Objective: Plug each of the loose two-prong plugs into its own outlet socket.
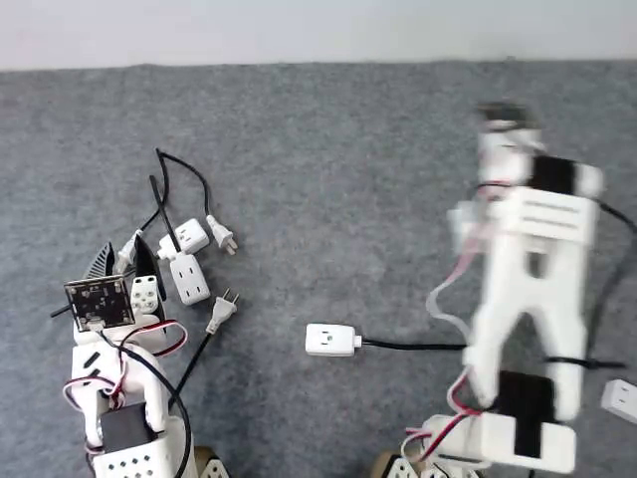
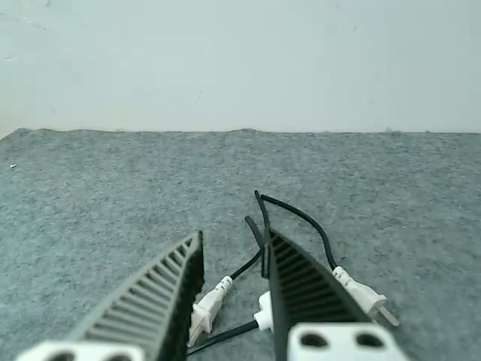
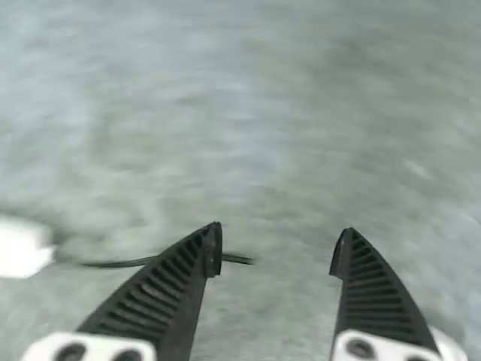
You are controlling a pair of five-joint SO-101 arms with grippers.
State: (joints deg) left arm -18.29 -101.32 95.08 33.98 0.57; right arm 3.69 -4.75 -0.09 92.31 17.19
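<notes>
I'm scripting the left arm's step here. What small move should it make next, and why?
Probably lower the left claw and close on the white two-prong plug lying below its open fingers. The plug lies loose and unplugged on the grey mat, with the outlet sockets close by.

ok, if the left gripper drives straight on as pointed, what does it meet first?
Hard to say: the white plug shows between the open fingers of the left gripper, with its black cord just beyond. Depth is unclear, so it could pass above the plug; past that, bare grey carpet.
</notes>
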